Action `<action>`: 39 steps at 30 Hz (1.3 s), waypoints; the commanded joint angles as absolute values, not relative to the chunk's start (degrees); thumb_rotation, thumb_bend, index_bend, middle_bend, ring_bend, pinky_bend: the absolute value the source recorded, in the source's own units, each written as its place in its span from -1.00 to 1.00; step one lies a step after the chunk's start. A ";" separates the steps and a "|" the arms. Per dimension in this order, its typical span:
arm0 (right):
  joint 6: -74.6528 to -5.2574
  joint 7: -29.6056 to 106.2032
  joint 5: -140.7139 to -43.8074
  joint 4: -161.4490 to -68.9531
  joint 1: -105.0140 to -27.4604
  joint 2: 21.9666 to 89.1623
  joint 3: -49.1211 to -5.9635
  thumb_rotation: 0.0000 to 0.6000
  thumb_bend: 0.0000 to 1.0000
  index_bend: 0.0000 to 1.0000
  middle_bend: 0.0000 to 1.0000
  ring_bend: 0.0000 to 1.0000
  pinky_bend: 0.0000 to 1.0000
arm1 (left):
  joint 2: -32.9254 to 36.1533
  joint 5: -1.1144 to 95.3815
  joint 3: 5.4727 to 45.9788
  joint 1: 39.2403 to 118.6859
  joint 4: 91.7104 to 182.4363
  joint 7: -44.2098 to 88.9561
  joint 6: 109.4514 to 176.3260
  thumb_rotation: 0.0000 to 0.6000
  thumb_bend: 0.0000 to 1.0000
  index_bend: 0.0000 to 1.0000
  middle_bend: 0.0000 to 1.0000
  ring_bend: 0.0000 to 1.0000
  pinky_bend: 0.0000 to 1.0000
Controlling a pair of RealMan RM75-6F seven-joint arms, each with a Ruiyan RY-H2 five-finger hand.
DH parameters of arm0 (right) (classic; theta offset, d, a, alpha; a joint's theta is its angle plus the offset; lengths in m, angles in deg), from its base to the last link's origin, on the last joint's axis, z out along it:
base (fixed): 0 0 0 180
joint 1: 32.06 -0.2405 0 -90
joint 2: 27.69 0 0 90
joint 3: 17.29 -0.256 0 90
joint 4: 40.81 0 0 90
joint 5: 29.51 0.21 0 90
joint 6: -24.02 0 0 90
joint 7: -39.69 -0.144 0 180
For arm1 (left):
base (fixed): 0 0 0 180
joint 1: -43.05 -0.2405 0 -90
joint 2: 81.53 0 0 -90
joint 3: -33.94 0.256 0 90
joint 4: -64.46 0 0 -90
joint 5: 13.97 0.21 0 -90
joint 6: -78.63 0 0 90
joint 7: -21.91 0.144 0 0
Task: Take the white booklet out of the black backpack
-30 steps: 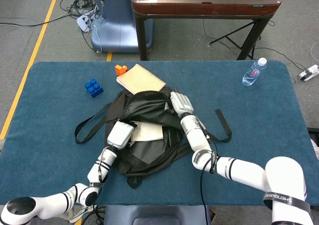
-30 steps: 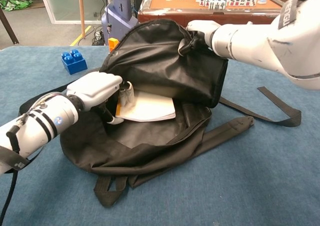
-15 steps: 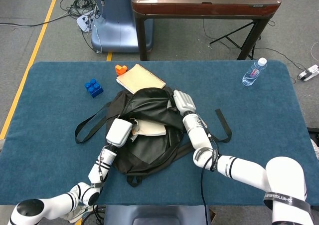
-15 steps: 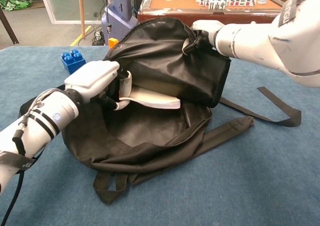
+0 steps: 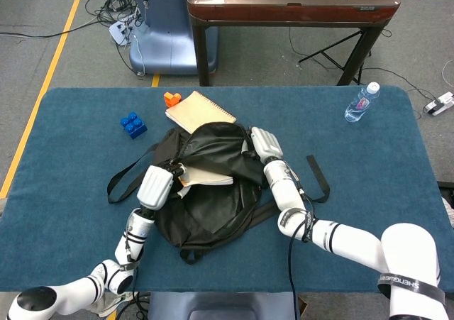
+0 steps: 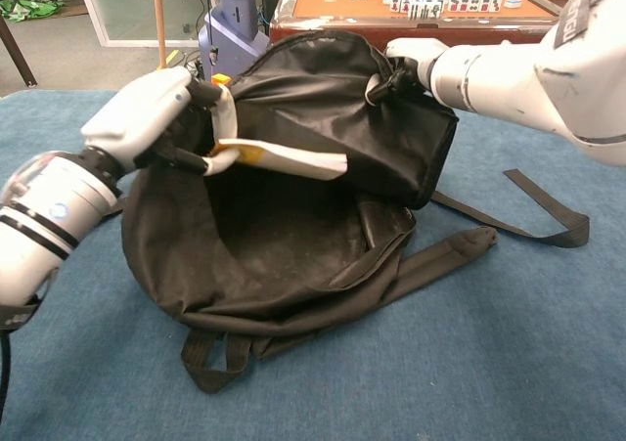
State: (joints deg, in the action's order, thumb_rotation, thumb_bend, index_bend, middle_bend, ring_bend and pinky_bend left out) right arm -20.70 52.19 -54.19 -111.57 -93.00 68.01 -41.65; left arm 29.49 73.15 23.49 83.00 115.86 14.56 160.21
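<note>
The black backpack (image 5: 213, 192) (image 6: 293, 245) lies open in the middle of the blue table. My left hand (image 5: 156, 185) (image 6: 147, 113) grips the white booklet (image 5: 209, 178) (image 6: 293, 159) by its left end and holds it above the bag's opening, its far end still over the bag's mouth. My right hand (image 5: 264, 144) (image 6: 411, 58) holds the bag's top flap up by its upper edge, keeping the mouth open.
A tan spiral notebook (image 5: 201, 111) lies behind the bag, with an orange block (image 5: 171, 98) beside it. A blue block (image 5: 133, 124) (image 6: 143, 118) sits at the left, a water bottle (image 5: 362, 101) at the far right. Loose straps (image 6: 548, 216) trail to the right.
My left hand has lifted and drawn the booklet up and leftward, out from the bag's interior to above its rim. The right hand has stayed on the flap.
</note>
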 commanded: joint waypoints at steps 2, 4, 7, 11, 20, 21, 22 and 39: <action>-20.44 51.53 -54.75 -111.91 -92.50 67.87 -41.45 1.00 0.61 0.23 -0.15 -0.47 -0.37 | 26.25 74.23 22.75 81.36 120.08 11.44 163.89 1.00 0.15 0.59 0.66 0.37 0.30; -20.25 51.12 -55.15 -112.09 -92.16 67.91 -41.19 1.00 0.61 0.22 -0.15 -0.47 -0.37 | 24.84 73.87 21.91 80.85 122.21 10.35 164.83 1.00 0.16 0.59 0.66 0.38 0.30; -19.88 50.07 -55.75 -112.38 -91.52 68.13 -40.95 1.00 0.61 0.22 -0.15 -0.47 -0.37 | 22.18 72.75 20.44 79.85 126.51 8.74 165.65 1.00 0.16 0.59 0.66 0.38 0.30; -19.24 48.82 -57.22 -112.64 -90.79 68.43 -40.44 1.00 0.61 0.22 -0.15 -0.47 -0.37 | 18.80 71.74 19.13 78.31 131.75 7.17 166.76 1.00 0.16 0.59 0.66 0.38 0.31; -19.29 46.08 -60.73 -112.93 -90.28 68.83 -41.23 1.00 0.60 0.22 -0.16 -0.47 -0.37 | 14.56 71.77 20.78 75.29 139.19 4.73 166.53 1.00 0.16 0.58 0.66 0.38 0.31; -19.38 45.98 -61.11 -113.03 -90.26 68.88 -41.20 1.00 0.60 0.22 -0.16 -0.47 -0.37 | 14.63 71.91 20.88 75.18 139.36 4.75 166.64 1.00 0.16 0.58 0.66 0.38 0.31; -19.44 45.90 -61.48 -113.16 -90.22 68.92 -41.11 1.00 0.60 0.22 -0.16 -0.47 -0.37 | 14.79 72.06 20.93 75.10 139.43 4.73 166.77 1.00 0.16 0.58 0.66 0.38 0.31; -17.48 43.46 -70.95 -116.90 -87.54 66.94 -37.34 1.00 0.54 0.22 -0.20 -0.47 -0.37 | 14.60 68.37 12.05 75.76 141.25 1.26 169.54 1.00 0.16 0.58 0.66 0.38 0.31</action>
State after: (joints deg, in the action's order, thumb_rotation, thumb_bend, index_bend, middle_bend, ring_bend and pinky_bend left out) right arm -18.02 44.13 -69.46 -115.83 -88.16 67.51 -38.09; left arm 15.10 69.36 13.30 75.61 140.86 1.53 169.25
